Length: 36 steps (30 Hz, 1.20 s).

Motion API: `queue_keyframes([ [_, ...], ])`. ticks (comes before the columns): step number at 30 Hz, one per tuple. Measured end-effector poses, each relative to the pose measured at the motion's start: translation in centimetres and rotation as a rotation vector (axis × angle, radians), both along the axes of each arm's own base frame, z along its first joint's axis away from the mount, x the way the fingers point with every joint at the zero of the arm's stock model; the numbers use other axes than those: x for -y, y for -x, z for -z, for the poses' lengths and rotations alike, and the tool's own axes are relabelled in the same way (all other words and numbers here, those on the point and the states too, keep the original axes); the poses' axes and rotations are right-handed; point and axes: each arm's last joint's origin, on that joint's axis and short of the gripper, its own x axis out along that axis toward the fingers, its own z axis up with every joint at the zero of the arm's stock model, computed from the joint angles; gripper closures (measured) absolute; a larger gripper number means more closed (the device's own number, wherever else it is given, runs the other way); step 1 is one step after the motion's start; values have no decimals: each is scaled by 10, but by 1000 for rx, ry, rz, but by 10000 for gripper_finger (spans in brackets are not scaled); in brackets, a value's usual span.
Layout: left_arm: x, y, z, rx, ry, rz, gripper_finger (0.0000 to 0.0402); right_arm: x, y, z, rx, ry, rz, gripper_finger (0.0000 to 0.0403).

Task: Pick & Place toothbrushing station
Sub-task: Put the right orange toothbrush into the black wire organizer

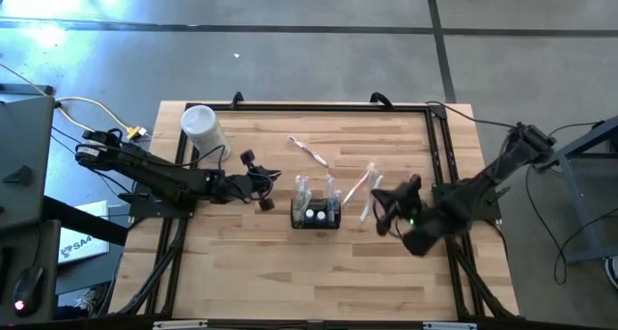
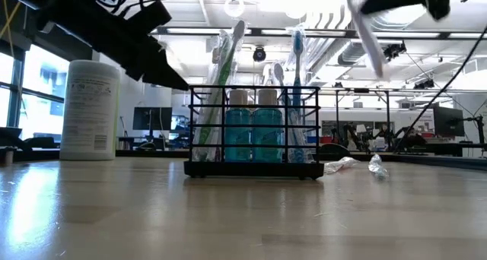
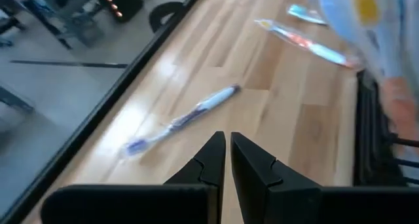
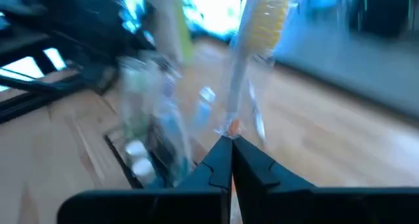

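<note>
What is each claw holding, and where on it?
The right gripper pinches a wrapped toothbrush partway along its handle. The left gripper holds nothing.

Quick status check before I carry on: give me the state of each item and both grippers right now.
toothbrushing station: upright mid-table, holding two blue bottles and standing toothbrushes.
right gripper: shut on wrapped toothbrush, lifted off the table right of the station.
wrapped toothbrush: held near its middle, standing up.
left gripper: shut, empty, left of the station.
loose toothbrush: lying flat behind the station.
white container: upright, lid on.
</note>
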Motion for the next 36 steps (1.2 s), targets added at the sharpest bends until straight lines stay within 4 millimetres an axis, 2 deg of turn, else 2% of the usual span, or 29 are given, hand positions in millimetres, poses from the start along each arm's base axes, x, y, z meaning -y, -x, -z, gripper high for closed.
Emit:
queue_keyframes([
  [4, 0, 0, 0, 14, 26, 2, 380, -27, -4, 3, 27, 214, -46, 402],
  [8, 0, 0, 0, 21, 46, -1, 380, -43, -16, 12, 18, 322, -45, 401],
  [13, 2, -1, 1, 28, 101, 40, 380, -48, -42, 21, 24, 340, -18, 401],
  [19, 3, -2, -1, 44, 100, 64, 380, -51, -66, 13, 48, 346, -139, 401],
  [27, 2, -1, 2, 11, 96, 62, 380, -40, -78, 10, 86, 307, -177, 401],
  [36, 2, -1, 1, 16, 82, 69, 380, -15, -65, 59, 136, 200, -61, 401],
])
